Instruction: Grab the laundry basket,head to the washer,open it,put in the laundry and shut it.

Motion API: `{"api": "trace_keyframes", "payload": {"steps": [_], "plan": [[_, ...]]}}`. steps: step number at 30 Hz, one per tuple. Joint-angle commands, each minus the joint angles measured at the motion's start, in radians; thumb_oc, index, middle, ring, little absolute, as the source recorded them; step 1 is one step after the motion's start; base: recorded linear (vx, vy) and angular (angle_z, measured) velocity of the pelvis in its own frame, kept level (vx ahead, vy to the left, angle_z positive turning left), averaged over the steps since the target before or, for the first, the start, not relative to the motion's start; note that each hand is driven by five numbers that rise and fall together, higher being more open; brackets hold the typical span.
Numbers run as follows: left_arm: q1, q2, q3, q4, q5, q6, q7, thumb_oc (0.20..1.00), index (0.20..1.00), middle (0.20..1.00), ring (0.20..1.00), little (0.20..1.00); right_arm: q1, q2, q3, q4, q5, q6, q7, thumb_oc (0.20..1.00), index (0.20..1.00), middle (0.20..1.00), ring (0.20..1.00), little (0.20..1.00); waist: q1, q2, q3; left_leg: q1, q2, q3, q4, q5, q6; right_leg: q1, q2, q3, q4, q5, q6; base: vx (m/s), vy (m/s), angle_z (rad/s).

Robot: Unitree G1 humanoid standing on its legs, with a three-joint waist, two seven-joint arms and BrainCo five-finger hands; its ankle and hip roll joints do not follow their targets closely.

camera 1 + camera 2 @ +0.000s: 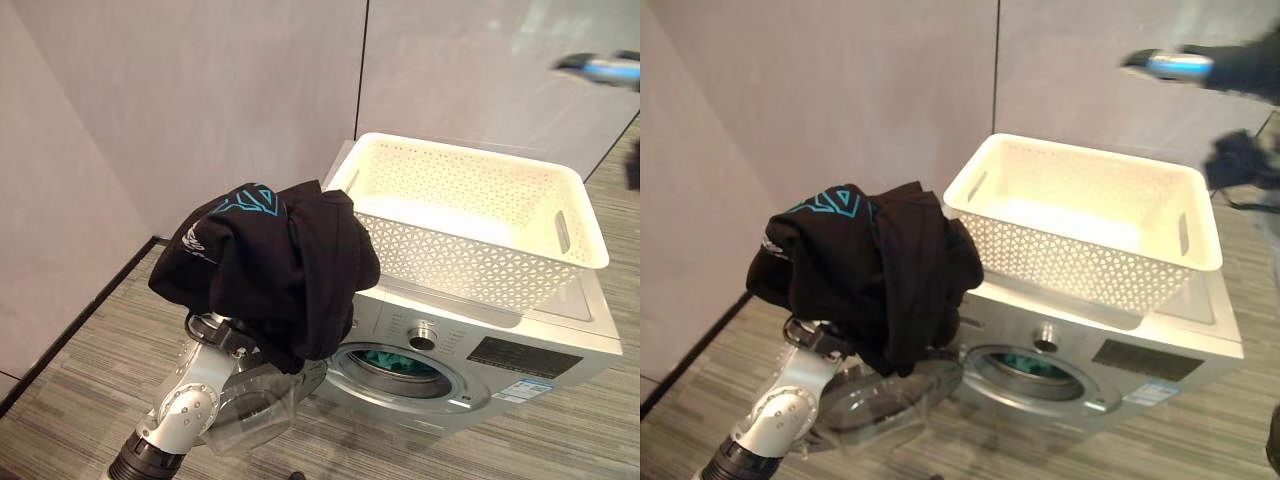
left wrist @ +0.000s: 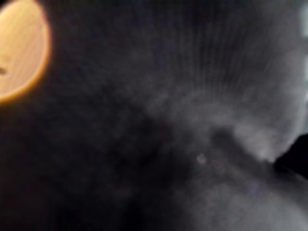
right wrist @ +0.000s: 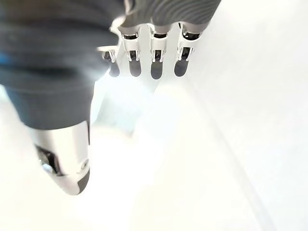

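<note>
Laundry — one black garment hiding left robot hand, grip unclear; right robot hand loose-fingered.

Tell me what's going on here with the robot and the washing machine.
The robot is loading laundry. A black garment is bunched over its left hand, held in front of the washer, whose door is swung open. Something teal already lies in the drum. The white laundry basket sits on top of the washer, looking empty. The right hand is raised, its fingers straight and holding nothing.
</note>
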Motion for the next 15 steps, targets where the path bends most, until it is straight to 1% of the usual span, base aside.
{"api": "trace_keyframes", "payload": {"steps": [1,2,3,4,5,6,7,8,9,10,11,12,14,15], "plan": [[0.100,0.033,0.081,-0.066,-0.016,-0.022,-0.065,0.200,0.200,0.200,0.200,0.200,0.142,0.032,-0.192,0.115,0.057,-0.030,-0.135,1.000,1.000,1.000,1.000,1.000,-0.026,-0.029,-0.084,-0.062,0.063,0.005,0.001,0.013,-0.033,-0.013,-0.096,0.079,-0.001,0.048,0.093,-0.04,-0.013,-0.20],[0.139,0.043,0.098,-0.067,-0.022,-0.014,-0.069,0.200,0.200,0.200,0.200,0.200,0.220,0.053,-0.253,0.123,0.062,-0.031,-0.138,1.000,1.000,1.000,1.000,1.000,-0.031,-0.026,-0.081,-0.060,0.064,0.010,0.001,0.006,-0.032,-0.018,-0.093,0.087,-0.001,0.044,0.094,-0.04,-0.007,-0.24],[0.141,0.047,0.093,-0.070,-0.023,-0.012,-0.069,0.200,0.200,0.200,0.200,0.200,0.236,0.058,-0.266,0.118,0.065,-0.033,-0.136,1.000,1.000,1.000,1.000,1.000,-0.025,-0.029,-0.084,-0.060,0.065,0.011,0.001,0.006,-0.032,-0.019,-0.093,0.088,-0.001,0.044,0.094,0.00,-0.010,-0.16],[0.185,0.060,0.108,-0.067,-0.031,-0.002,-0.076,0.200,0.200,0.200,0.200,0.200,0.298,0.068,-0.310,0.161,0.050,-0.020,-0.162,1.000,1.000,1.000,1.000,1.000,-0.036,-0.024,-0.073,-0.061,0.065,0.018,0.001,0.003,-0.027,-0.027,-0.094,0.097,-0.001,0.049,0.096,0.01,-0.008,-0.17],[0.220,0.083,0.106,-0.073,-0.033,0.006,-0.082,0.200,0.200,0.200,0.200,0.200,0.352,0.069,-0.331,0.207,0.045,-0.010,-0.164,1.000,1.000,1.000,1.000,1.000,-0.035,-0.024,-0.074,-0.058,0.066,0.025,0.001,-0.007,-0.024,-0.030,-0.093,0.109,-0.001,0.045,0.099,-0.06,-0.006,-0.21],[0.265,0.100,0.116,-0.066,-0.039,0.017,-0.089,0.200,0.200,0.200,0.200,0.200,0.415,0.074,-0.356,0.285,0.041,0.004,-0.166,1.000,1.000,1.000,1.000,1.000,-0.039,-0.021,-0.058,-0.062,0.067,0.034,0.001,0.008,-0.020,-0.042,-0.093,0.122,-0.001,0.061,0.098,-0.06,-0.037,-0.40],[0.328,0.148,0.115,-0.049,-0.055,0.043,-0.109,0.200,0.200,0.200,0.200,0.200,0.516,0.099,-0.388,0.465,0.050,0.035,-0.172,1.000,1.000,1.000,1.000,1.000,-0.041,-0.018,-0.043,-0.069,0.074,0.042,0.001,0.012,-0.023,-0.051,-0.089,0.132,-0.001,0.062,0.096,-0.05,-0.035,-0.49],[0.330,0.151,0.113,-0.050,-0.056,0.043,-0.110,0.200,0.200,0.200,0.200,0.200,0.520,0.097,-0.390,0.472,0.054,0.029,-0.170,1.000,1.000,1.000,1.000,1.000,-0.039,-0.019,-0.048,-0.066,0.075,0.041,0.001,0.001,-0.024,-0.047,-0.088,0.133,-0.001,0.054,0.097,-0.02,-0.059,-0.38],[0.353,0.174,0.113,-0.035,-0.069,0.052,-0.117,0.200,0.200,0.200,0.200,0.200,0.561,0.107,-0.390,0.607,0.062,0.050,-0.174,1.000,1.000,1.000,1.000,1.000,-0.038,-0.017,-0.035,-0.071,0.077,0.039,0.001,0.012,-0.027,-0.049,-0.085,0.129,-0.001,0.058,0.095,0.01,-0.051,-0.14],[0.374,0.202,0.108,-0.029,-0.080,0.062,-0.123,0.200,0.200,0.200,0.200,0.200,0.576,0.103,-0.381,0.704,0.084,0.058,-0.158,1.000,1.000,1.000,1.000,1.000,-0.038,-0.017,-0.030,-0.075,0.079,0.032,0.001,0.009,-0.029,-0.049,-0.083,0.124,-0.001,0.052,0.095,-0.05,-0.066,0.04],[0.401,0.219,0.098,-0.012,-0.100,0.082,-0.136,0.200,0.200,0.200,0.200,0.200,0.601,0.112,-0.363,0.844,0.106,0.064,-0.142,1.000,1.000,1.000,1.000,1.000,-0.040,-0.015,-0.019,-0.081,0.078,0.026,0.001,0.016,-0.030,-0.051,-0.082,0.117,-0.001,0.053,0.094,-0.03,-0.065,0.04],[0.418,0.230,0.091,0.006,-0.107,0.092,-0.138,0.200,0.200,0.200,0.200,0.200,0.597,0.141,-0.348,0.935,0.161,0.069,-0.122,1.000,1.000,1.000,1.000,1.000,-0.037,-0.010,-0.010,-0.087,0.079,0.022,0.001,0.019,-0.031,-0.054,-0.081,0.113,-0.001,0.052,0.094,-0.05,-0.060,0.04],[0.452,0.260,0.066,0.023,-0.123,0.117,-0.148,0.200,0.200,0.200,0.200,0.200,0.582,0.192,-0.338,1.080,0.274,0.049,-0.077,1.000,1.000,1.000,1.000,1.000,-0.039,-0.004,0.009,-0.096,0.078,0.016,0.001,0.026,-0.034,-0.059,-0.079,0.105,-0.001,0.049,0.092,-0.05,-0.077,0.07],[0.485,0.321,0.040,0.034,-0.154,0.144,-0.162,0.200,0.200,0.200,0.200,0.200,0.569,0.247,-0.264,1.191,0.332,0.043,-0.002,1.000,1.000,1.000,1.000,1.000,-0.039,0.008,0.042,-0.109,0.078,0.015,0.001,0.036,-0.039,-0.068,-0.076,0.098,-0.001,0.047,0.089,-0.05,-0.078,0.04]]}}
